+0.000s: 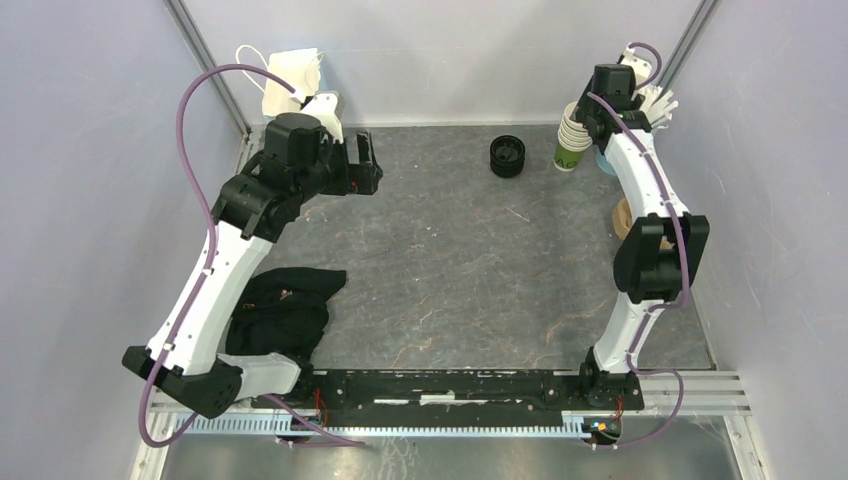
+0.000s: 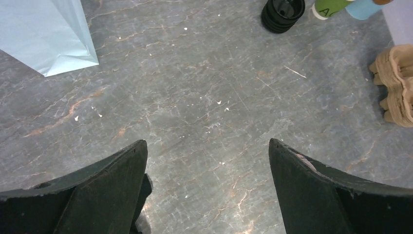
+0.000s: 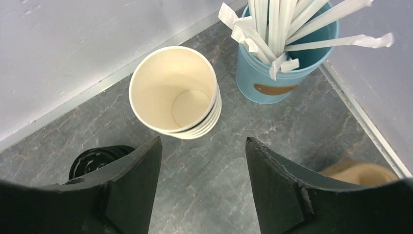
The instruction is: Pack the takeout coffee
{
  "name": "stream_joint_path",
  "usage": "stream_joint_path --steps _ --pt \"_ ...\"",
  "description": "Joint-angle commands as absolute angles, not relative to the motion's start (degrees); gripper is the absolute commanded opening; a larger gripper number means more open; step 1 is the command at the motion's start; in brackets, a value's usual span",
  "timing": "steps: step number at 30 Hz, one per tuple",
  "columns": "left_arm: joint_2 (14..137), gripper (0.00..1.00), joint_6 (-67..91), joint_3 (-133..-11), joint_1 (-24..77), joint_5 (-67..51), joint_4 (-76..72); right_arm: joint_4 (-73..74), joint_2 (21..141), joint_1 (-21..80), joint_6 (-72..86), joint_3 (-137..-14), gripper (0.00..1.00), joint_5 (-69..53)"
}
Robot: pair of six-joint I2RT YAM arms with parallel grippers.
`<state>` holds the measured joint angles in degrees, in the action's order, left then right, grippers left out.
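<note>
**Fig. 1. 2 arms over a grey marbled counter (image 1: pixel 450 270), shown in 3 views.**

The left fingers (image 2: pixel 107 185) are spread wide and released. Nothing is seen between them, and bare counter lies below. A pale paper bag (image 1: pixel 292 80) is stood at the far left corner, just beyond the left arm.

The right fingers (image 3: pixel 131 180) are parted and grasp nothing. They are positioned above the far right corner. There a stack of lidless paper cups (image 3: pixel 173 92) is viewed from above, with the cream interior of the top cup exposed. Just right of the stack, a blue tin (image 3: pixel 272 83) filled with wrapped straws (image 3: pixel 272 29) is placed in the corner.

A stack of black lids (image 1: pixel 507 157) is set to the left of the cups, apart from them. A brown cardboard carrier (image 2: pixel 397 85) is laid at the right edge and is partly hidden by the right arm in the top view. A black cloth (image 1: pixel 285 310) is bunched at the near left, beside the left arm.

The place of the takeout coffee cannot be told from any of the 3 views.
</note>
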<state>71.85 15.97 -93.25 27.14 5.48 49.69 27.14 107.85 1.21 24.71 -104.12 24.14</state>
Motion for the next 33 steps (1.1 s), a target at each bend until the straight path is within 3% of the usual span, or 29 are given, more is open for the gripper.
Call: stream_joint_path --steps 1,5,16,33 --pt "73.45 1.0 12.26 -95.99 27.27 8.58 50.41 21.76 111.29 0.37 27.24 -108.3 0.66 23.4" --pt "75.22 1.0 11.65 -96.87 27.26 8.91 50.0 21.14 115.18 -1.07 28.72 -111.76 0.56 23.03" --pt "77.88 1.0 10.73 -99.13 27.25 10.69 50.58 19.28 119.23 -2.95 31.07 -113.29 0.5 21.39" --pt "79.15 1.0 10.91 -99.85 27.25 9.77 50.89 18.83 121.78 -4.83 32.38 -113.73 0.27 18.02"
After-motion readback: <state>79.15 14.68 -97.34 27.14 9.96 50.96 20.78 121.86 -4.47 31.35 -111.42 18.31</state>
